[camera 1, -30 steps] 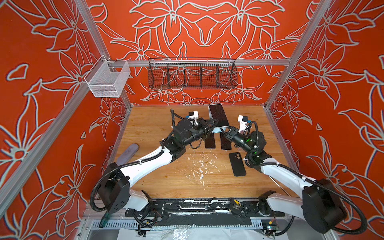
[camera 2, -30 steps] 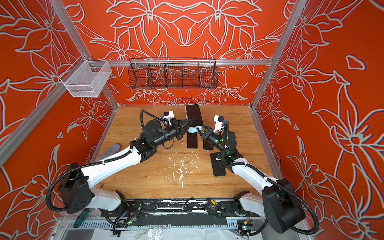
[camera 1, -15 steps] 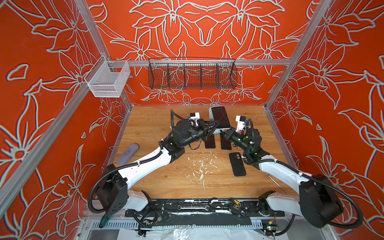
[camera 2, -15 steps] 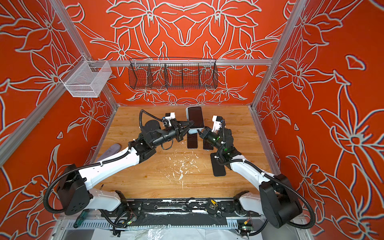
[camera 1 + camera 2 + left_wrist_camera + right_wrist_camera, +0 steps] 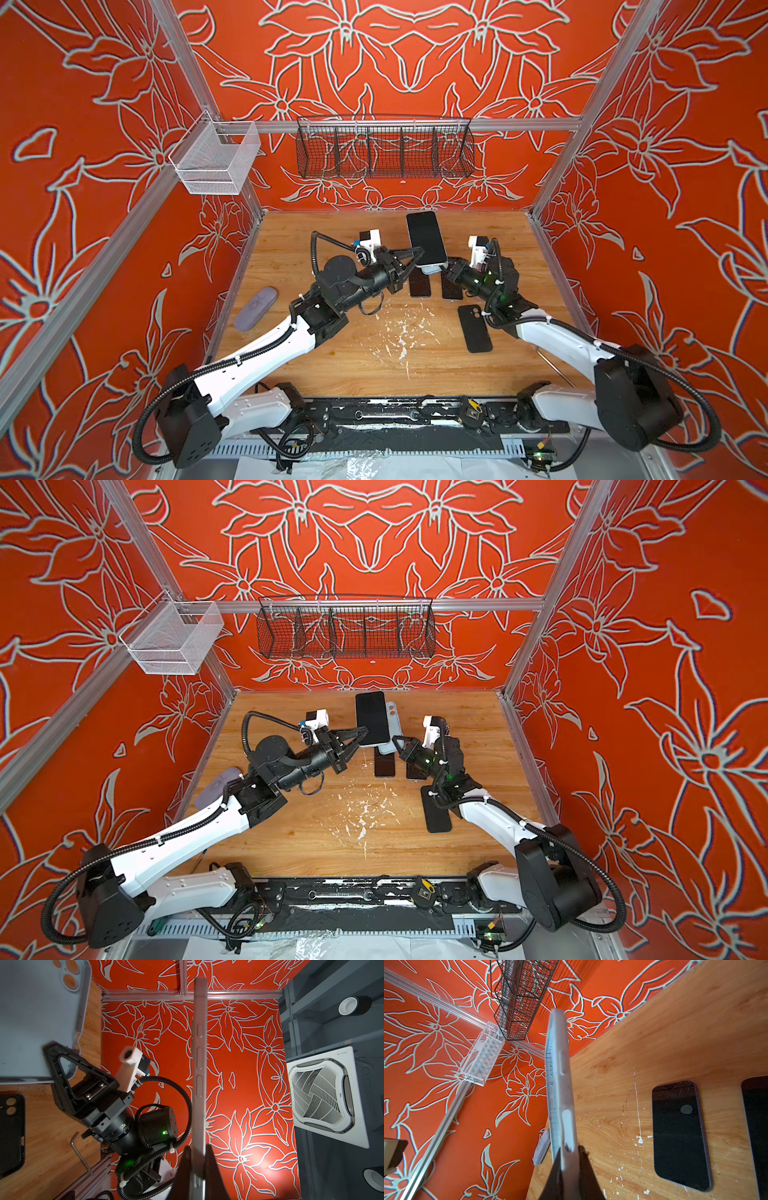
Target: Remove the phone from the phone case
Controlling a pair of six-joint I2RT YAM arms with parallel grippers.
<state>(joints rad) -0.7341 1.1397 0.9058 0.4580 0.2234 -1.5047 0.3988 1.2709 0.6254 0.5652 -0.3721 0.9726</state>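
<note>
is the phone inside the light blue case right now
No, the case is empty, its camera holes open right through, and the phone sits apart from it.

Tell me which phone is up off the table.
The phone pinched edgewise in the left gripper; the other two phones lie flat on the table beneath.

Flat phones (image 5: 419, 286) below raised phone (image 5: 426, 237)
</note>
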